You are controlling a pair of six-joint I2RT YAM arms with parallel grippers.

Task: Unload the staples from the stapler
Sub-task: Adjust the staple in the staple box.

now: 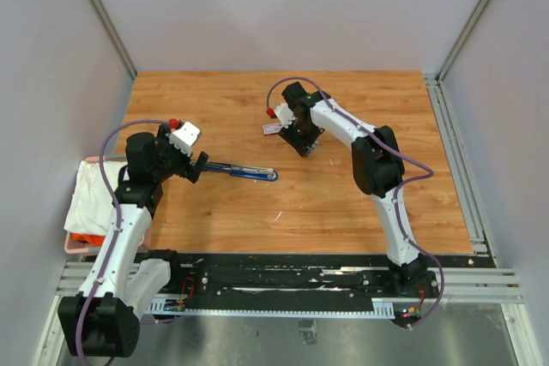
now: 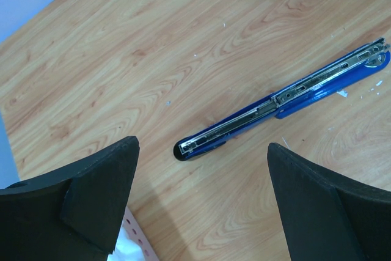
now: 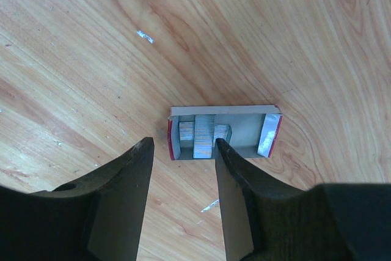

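The blue stapler point(image 1: 244, 171) lies swung open flat on the wooden table, its metal channel point(image 2: 287, 93) facing up. My left gripper point(image 1: 199, 166) hovers open just past the stapler's left end point(image 2: 186, 148), holding nothing. My right gripper point(image 1: 304, 145) hangs over an open red-and-white box point(image 3: 244, 129), its fingers point(image 3: 235, 175) parted around one end of the box. Several silvery staples point(image 3: 203, 137) lie as short bars inside the box. Whether any staples sit in the stapler's channel is unclear.
A pink basket point(image 1: 75, 244) with a white cloth point(image 1: 90, 195) stands at the table's left edge beside the left arm. Small silvery scraps point(image 3: 145, 36) lie scattered on the wood. Grey walls close in the table on three sides.
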